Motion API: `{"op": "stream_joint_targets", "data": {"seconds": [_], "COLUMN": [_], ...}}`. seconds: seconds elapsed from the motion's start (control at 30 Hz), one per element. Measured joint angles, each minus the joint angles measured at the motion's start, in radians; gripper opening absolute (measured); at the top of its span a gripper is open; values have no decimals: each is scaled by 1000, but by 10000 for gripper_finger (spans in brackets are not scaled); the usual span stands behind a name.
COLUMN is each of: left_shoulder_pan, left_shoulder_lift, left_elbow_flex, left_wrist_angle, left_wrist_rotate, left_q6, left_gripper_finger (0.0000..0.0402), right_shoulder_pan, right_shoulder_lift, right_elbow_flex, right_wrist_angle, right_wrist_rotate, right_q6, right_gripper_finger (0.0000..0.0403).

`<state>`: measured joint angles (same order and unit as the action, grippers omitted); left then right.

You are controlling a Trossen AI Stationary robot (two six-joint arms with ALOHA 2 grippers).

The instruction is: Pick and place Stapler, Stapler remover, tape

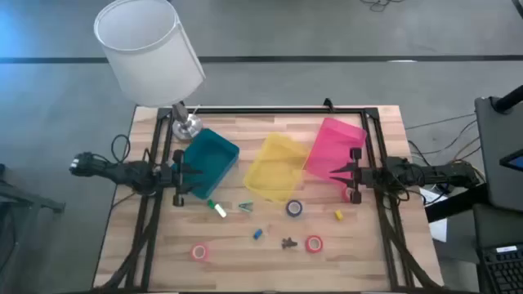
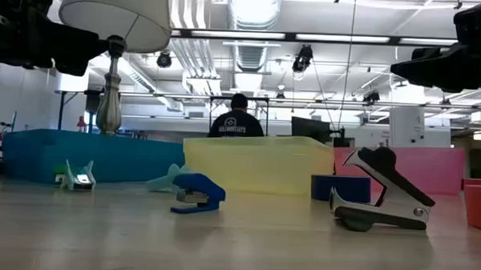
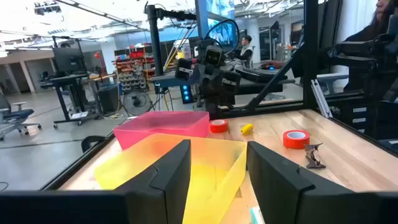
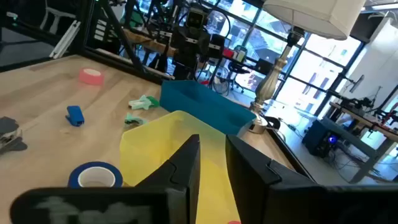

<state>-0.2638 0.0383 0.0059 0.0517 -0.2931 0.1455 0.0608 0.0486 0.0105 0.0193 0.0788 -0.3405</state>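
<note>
Tape rolls (image 1: 294,208), staplers (image 1: 257,234) and remover (image 1: 288,242) lie unsorted between both hands; bins (image 1: 276,166) seemingly empty; left hand (image 1: 193,171) open, right hand (image 1: 336,171) narrowly parted, empty.

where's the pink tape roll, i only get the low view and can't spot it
Observer: The pink tape roll lies flat on the table, near the edge closest to your camera, on the left arm's side.
Operator: ok, is either arm holding anything
Observer: No. The left gripper is by the teal bin, fingers open and empty. The right gripper is by the pink bin, also empty.
</note>
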Motion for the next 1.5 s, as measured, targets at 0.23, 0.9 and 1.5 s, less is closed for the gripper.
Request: {"op": "stream_joint_targets", "data": {"seconds": [0.23,0.9,1.5], "left_shoulder_pan": [0,0,0], "left_shoulder_lift": [0,0,0], "left_elbow_flex": [0,0,0], "left_wrist_angle": [0,0,0], "left_wrist_rotate": [0,0,0], "left_q6": [0,0,0], "left_gripper_finger": [161,161,161], "right_shoulder_pan": [0,0,0], "right_shoulder_lift": [0,0,0], "right_elbow_flex": [0,0,0], "right_wrist_angle": [0,0,0], "right_wrist_rotate": [0,0,0], "right_q6": [0,0,0], "right_gripper_finger": [72,81,80]}}
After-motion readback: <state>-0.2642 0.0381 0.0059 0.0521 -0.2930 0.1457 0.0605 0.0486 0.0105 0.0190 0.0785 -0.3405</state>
